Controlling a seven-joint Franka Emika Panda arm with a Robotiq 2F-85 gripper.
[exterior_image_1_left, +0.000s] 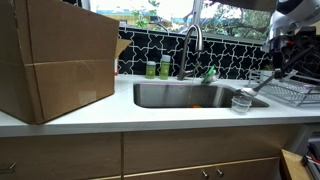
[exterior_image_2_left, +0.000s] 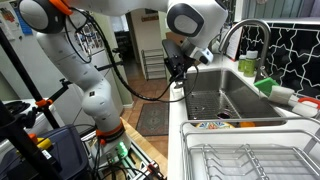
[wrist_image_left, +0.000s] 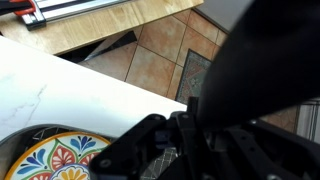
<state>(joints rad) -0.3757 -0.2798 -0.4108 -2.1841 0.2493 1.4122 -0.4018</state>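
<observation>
Nearby, a yellow-rimmed plate (wrist_image_left: 50, 160) shows bright floral patterns; the jaws are nearly shut.

White countertop (exterior_image_1_left: 60, 128) w/ steel sink (exterior_image_1_left: 180, 95) set in its middle. Big cardboard box (exterior_image_1_left: 55, 55) sits at one end. Wire dish rack (exterior_image_1_left: 285, 92) at opp. end, clear glass (exterior_image_1_left: 241, 101) just beside it. Green bottles (exterior_image_1_left: 157, 68) behind sink by faucet (exterior_image_1_left: 192, 45). Patterned plate (wrist_image_left: 55, 160) lies in sink.
</observation>
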